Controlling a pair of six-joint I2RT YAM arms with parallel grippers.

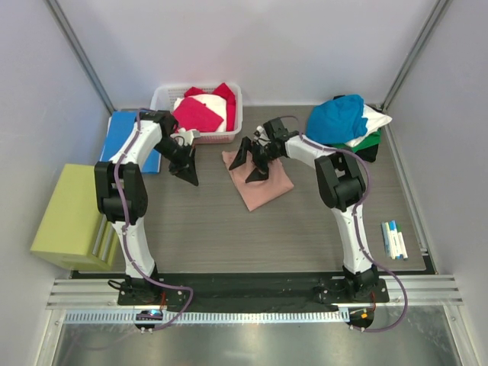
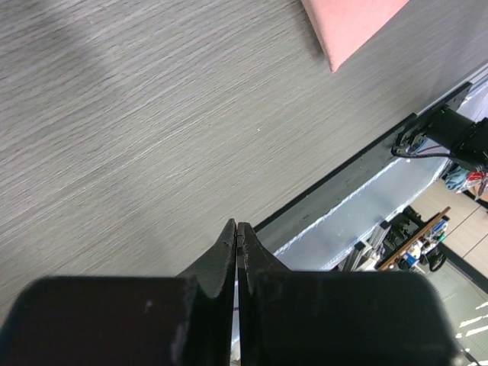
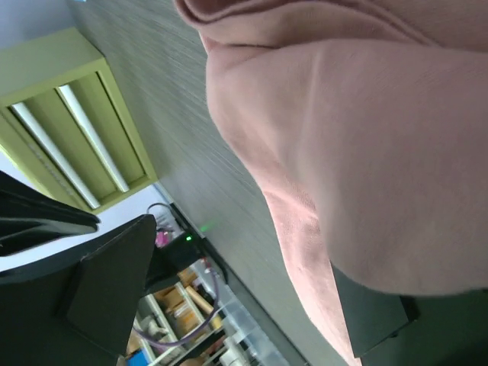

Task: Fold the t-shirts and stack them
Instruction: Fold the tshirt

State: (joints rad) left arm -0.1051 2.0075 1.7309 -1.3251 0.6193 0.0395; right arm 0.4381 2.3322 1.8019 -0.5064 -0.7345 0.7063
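right claw, spread wide on the pink t-shirt, should pinch its edge squarely before folding; left claw closed, empty.

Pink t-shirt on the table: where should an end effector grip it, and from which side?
The pink t-shirt lies flat and folded, so probably grip its bulging far edge, coming down from above with the right end effector.

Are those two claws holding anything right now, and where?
Left tool is shut on nothing. Right tool is open, straddling a fold of the pink t-shirt, not clamping it.
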